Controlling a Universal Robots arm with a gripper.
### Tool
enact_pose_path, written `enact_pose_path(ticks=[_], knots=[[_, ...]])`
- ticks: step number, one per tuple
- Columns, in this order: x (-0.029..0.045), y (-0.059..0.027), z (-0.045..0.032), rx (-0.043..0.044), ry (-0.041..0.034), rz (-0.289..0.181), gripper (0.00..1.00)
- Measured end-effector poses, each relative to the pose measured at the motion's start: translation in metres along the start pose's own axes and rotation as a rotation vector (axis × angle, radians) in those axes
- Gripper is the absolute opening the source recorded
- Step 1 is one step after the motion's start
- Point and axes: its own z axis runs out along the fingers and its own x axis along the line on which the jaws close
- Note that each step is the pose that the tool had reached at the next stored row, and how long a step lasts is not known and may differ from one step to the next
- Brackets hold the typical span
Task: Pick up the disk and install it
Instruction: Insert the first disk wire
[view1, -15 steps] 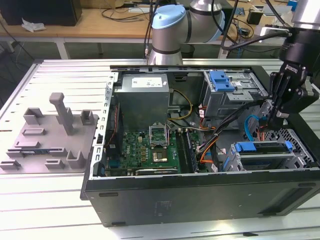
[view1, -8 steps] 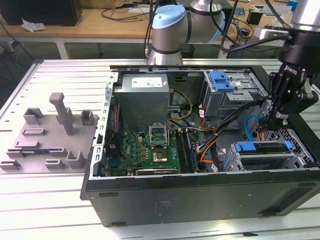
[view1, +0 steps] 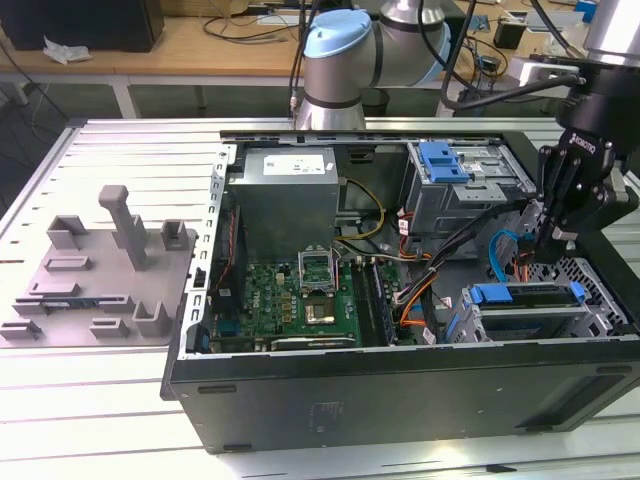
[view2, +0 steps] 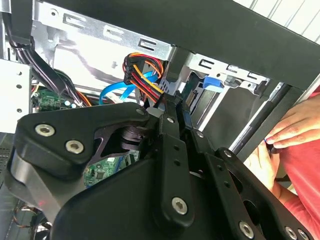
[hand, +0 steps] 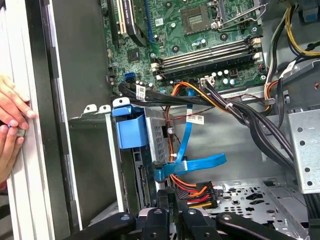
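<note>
on a slatted metal table (view1: 120, 150), an open computer case (view1: 400, 390). in its corner at the exterior view's right, the disk (view1: 530, 310) lying in a bay, blue bracket (view1: 497, 294) on top. just above, the gripper (view1: 553, 235), fingers pinched narrow, near a blue cable (hand: 200, 164). a person's hand (hand: 12, 107) beside the case wall.

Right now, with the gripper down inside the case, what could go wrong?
The gripper is close beside the power plug and the blue cable, so a move from here could snag them or pull them loose. A hand rests just outside the case wall, near the arm, and a sideways swing might strike or pinch it.
</note>
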Motion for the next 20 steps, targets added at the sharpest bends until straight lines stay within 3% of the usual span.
enact_pose_path(ticks=[9, 17, 20], knots=[[0.0072, 0.0018, 0.0010, 0.0100, -0.0186, -0.011, 0.17], [0.0154, 0.0035, 0.0019, 0.0225, -0.0482, -0.022, 0.17], [0.0193, 0.0045, 0.0027, 0.0278, -0.0668, -0.027, 0.17]])
